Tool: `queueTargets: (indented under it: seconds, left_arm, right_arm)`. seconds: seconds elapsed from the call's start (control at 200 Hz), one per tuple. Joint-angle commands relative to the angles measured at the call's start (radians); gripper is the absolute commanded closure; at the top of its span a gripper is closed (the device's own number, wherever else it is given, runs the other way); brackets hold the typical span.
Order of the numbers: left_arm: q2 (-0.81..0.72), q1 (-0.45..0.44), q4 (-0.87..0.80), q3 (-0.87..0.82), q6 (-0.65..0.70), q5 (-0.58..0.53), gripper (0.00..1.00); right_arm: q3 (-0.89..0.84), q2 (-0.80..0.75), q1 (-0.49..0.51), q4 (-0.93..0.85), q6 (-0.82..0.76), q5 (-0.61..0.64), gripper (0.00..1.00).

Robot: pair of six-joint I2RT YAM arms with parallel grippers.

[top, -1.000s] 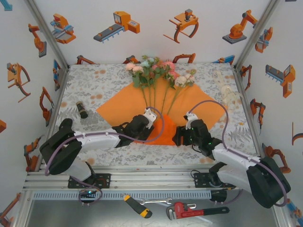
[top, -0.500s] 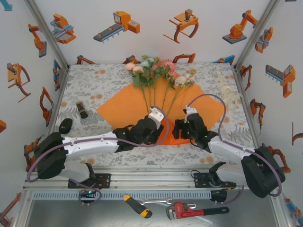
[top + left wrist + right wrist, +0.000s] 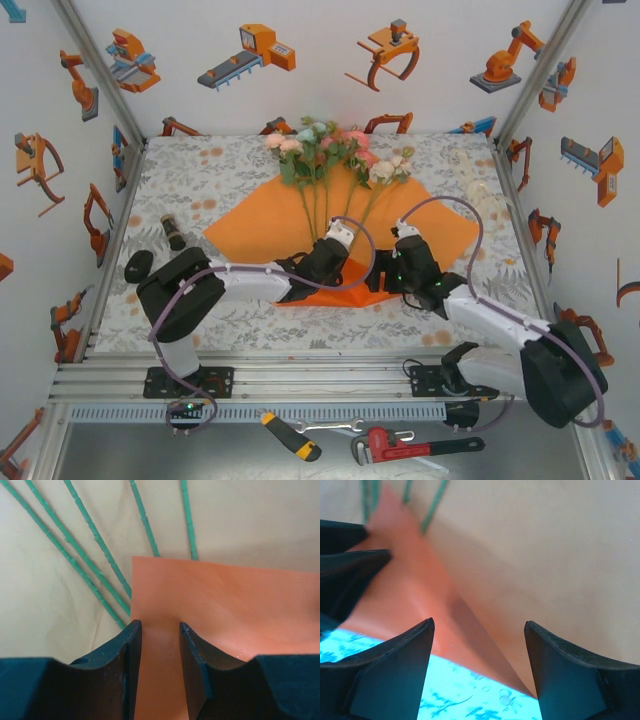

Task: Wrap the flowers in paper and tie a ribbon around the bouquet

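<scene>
Left wrist view first: the left pincer (image 3: pixel 160 626) has its jaws a narrow gap apart, sitting right over the folded-up corner of the paper (image 3: pixel 225 605). You can see orange through the gap, so I'd call it open and not actually pinching anything. Just past the fold edge, the green stems (image 3: pixel 95 545) run under it and fan out.

The right pincer (image 3: pixel 478 622) is spread wide and holding nothing. It hangs over the sloping edge of that same fold, where the paper meets the tablecloth (image 3: pixel 395 690).

From the top view, the flowers (image 3: pixel 330 150) lie on the sheet with their heads at the far edge and stems pointing toward the arms. So I'd say we're early: the near corner is folded over the stem ends, but both side wings lie flat and nothing is rolled into a cone. What looks like the ribbon (image 3: pixel 478 195) sits off to the right, well apart and untied.
</scene>
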Motion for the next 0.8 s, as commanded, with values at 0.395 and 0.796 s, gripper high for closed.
queueTargets:
  seconds: [0.395, 0.796]
  left_arm:
    - [0.084, 0.085, 0.5, -0.128, 0.055, 0.281, 0.58]
    - [0.114, 0.11, 0.544, -0.117, 0.061, 0.308, 0.56]
  right_arm:
    - [-0.048, -0.174, 0.006, -0.007, 0.426, -0.154, 0.37]
    - [0.008, -0.364, 0.01, -0.086, 0.419, -0.296, 0.44]
